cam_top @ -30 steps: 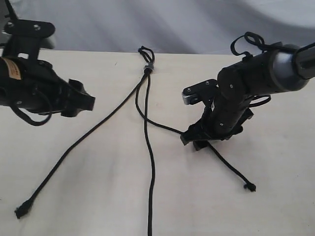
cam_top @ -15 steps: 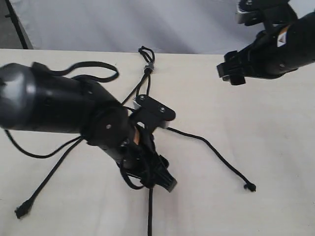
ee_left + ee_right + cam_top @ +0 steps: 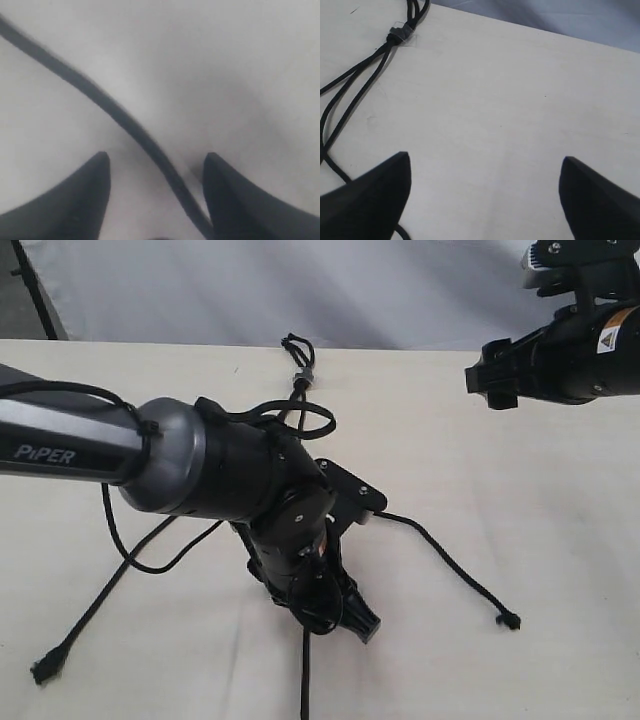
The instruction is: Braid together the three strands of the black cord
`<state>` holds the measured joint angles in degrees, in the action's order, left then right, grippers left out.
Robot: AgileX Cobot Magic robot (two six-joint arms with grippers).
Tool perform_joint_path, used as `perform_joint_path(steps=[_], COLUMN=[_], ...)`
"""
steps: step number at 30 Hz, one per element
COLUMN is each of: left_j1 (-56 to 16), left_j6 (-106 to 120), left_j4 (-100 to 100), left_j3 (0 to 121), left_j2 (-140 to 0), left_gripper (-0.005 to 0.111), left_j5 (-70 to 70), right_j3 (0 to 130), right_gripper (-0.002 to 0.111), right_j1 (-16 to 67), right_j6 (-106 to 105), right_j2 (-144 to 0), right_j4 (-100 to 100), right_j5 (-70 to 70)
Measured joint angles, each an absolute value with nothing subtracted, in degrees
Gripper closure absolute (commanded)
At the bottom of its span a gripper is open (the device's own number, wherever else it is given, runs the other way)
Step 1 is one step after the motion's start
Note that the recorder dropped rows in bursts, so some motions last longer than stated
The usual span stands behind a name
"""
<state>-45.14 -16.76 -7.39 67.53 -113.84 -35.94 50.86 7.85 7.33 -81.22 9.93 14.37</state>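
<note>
Since a moment ago, my left pincer [image 3: 352, 618] is settling over the middle strand [image 3: 305, 680], and my right pincer [image 3: 492, 385] is backing away, far from the black cord [image 3: 299, 390] on the table [image 3: 520, 500]. From my left wrist, my jaws are standing wide, with that middle strand [image 3: 125, 120] running slantwise between them, so this arm is nearer. From my right wrist, my right pincer [image 3: 485, 195] is gaping wide too, well apart from the grey band [image 3: 400, 34].

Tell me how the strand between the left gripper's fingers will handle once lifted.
Likely floppy: the strand lies in a loose curve on the table, so it should sag from the left gripper. Probably very light, being thin. It may slip through unless pinched firmly, since it looks narrow against the open jaws.
</note>
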Motion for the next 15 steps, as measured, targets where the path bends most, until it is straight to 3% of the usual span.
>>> perform_joint_path(steps=[3,11,15], left_j1=[-45.25,-44.69,-40.53], left_j6=[-17.00,-11.63,-10.86], left_j4=[-7.48,-9.77,-15.72], left_j3=[67.63,68.85,69.10], left_j2=[-114.01,-113.48,-108.85], left_gripper=[0.106,0.107,0.107], left_j5=[-35.94,-41.76,-44.34], right_j3=[50.86,50.86,50.86], right_gripper=[0.032,0.032,0.032], right_j1=[7.85,7.85,7.85], right_j6=[7.46,7.70,7.71], right_j2=[-81.22,-81.22,-81.22], right_j4=[9.93,9.93,9.93], right_j5=[14.15,14.03,14.03])
